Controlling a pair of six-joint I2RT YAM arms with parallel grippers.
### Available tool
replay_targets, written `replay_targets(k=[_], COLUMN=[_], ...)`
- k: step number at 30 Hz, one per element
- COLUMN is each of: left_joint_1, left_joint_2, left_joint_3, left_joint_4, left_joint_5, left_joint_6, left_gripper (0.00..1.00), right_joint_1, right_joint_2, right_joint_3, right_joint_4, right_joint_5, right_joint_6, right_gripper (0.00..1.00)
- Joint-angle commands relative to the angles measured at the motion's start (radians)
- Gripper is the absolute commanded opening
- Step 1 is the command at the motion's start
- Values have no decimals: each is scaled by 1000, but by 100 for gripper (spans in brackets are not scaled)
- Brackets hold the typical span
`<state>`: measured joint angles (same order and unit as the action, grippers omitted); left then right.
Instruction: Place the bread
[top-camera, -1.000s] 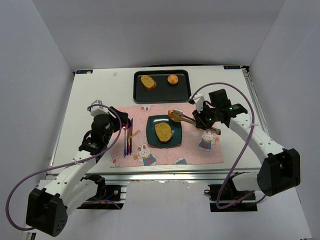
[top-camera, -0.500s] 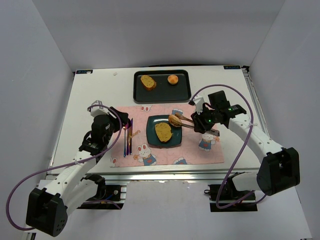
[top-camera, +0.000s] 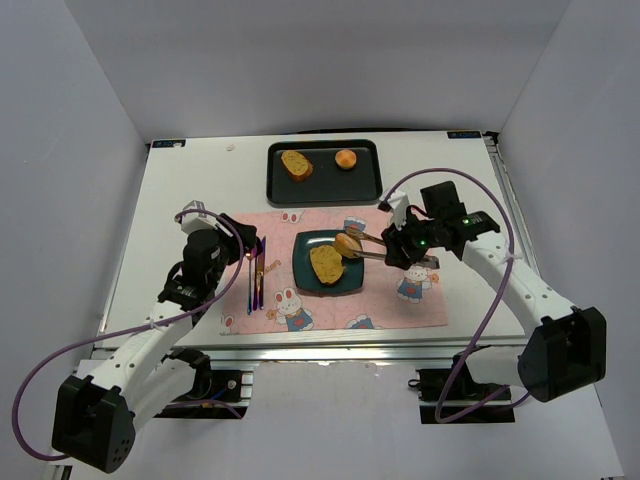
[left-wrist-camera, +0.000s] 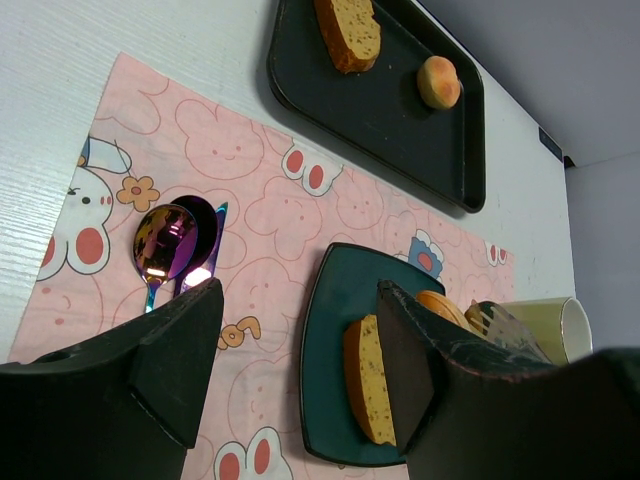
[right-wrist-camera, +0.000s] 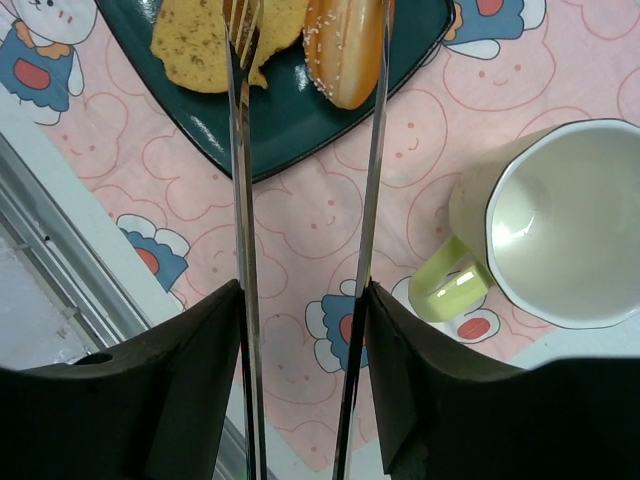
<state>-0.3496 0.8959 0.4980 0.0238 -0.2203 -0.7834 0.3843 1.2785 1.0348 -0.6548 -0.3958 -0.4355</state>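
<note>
1. right gripper (right-wrist-camera: 305, 300): fingers clamped on both arms of the tongs (right-wrist-camera: 241, 200); squeeze is only partial, so the arms run near parallel with a clear gap between them
2. tong tips are over the plate (right-wrist-camera: 300, 115); the roll (right-wrist-camera: 343, 50) lies between them at the plate's far-right corner; it touches one blade, with a visible gap to the forked one; it looks set down on the plate, but I can't tell if its full weight is resting there
3. handling, my read: the roll is light, soft and glossy with a seeded top; it's rounded, so it can tip or roll toward the rim; over-squeezing dents it; if it needs re-gripping, take it across the short middle, blades flat on the sides
4. bread slice (right-wrist-camera: 200, 40) fills the plate's centre, just beside the roll; the forked tip hangs over it; opening the tongs wide or sweeping sideways risks dragging the slice
5. mug (right-wrist-camera: 560, 240) stands right of the plate on the placemat (right-wrist-camera: 400, 150), just beside the right gripper; little sideways room there; straight up looks like the cleanest exit
6. tray (top-camera: 325, 188) sits beyond the plate's far side, well apart
7. spoons (left-wrist-camera: 165, 240) lie left of the plate; left gripper (left-wrist-camera: 295, 330) hangs over that side, spread wide and holding nothing, out of the way
8. table edge (right-wrist-camera: 60, 270) is close on the plate's near side
</note>
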Motion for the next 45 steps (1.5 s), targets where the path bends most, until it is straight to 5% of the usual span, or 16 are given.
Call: replay_targets(k=[1, 6, 9, 10, 11, 14, 15, 18, 21, 26, 34, 36, 39, 43, 45], left_joint_1=[4, 4, 4, 4, 4, 4, 4, 4, 3, 4, 4, 4, 3, 0, 0], left_joint_2=[1, -3, -2, -2, 1, 6, 6, 8, 27, 96, 155, 169, 208, 218, 218], left_joint_3=[16, 20, 22, 24, 27, 31, 31, 27, 24, 48, 63, 59, 57, 56, 56], left_joint_4=[15, 8, 11, 11, 14, 16, 18, 31, 60, 84, 103, 125, 145, 157, 159], left_joint_5=[16, 15, 19, 21, 22, 33, 39, 68, 108, 203, 274, 305, 364, 377, 380], left_joint_6=[-2, -1, -1, -2, -1, 3, 3, 4, 7, 16, 13, 10, 4, 7, 9], left_gripper=[72, 72, 70, 69, 67, 37, 15, 1, 8, 44, 58, 63, 67, 68, 68], right_joint_1=[1, 1, -2, -13, -25, -122, -162, -373, -503, -598, -611, -611, -625, -644, -644], right_joint_2=[-27, -34, -45, -48, -54, -57, -59, -59, -45, 133, 264, 301, 318, 262, 204], right_joint_3=[41, 85, 137, 149, 168, 188, 186, 96, -28, -136, -252, -254, -254, -225, -175], right_joint_4=[-3, 3, 38, 56, 107, 220, 254, 423, 592, 584, 739, 713, 672, 595, 535], right_joint_5=[-41, -60, -51, -41, -26, 0, 8, 90, 182, 164, 209, 196, 189, 141, 135], right_joint_6=[-17, -12, 7, 20, 35, 119, 186, 273, 305, 340, 285, 238, 184, 153, 158], right_gripper=[56, 53, 34, 15, 8, 0, 0, 0, 0, 0, 0, 34, 52, 88, 89])
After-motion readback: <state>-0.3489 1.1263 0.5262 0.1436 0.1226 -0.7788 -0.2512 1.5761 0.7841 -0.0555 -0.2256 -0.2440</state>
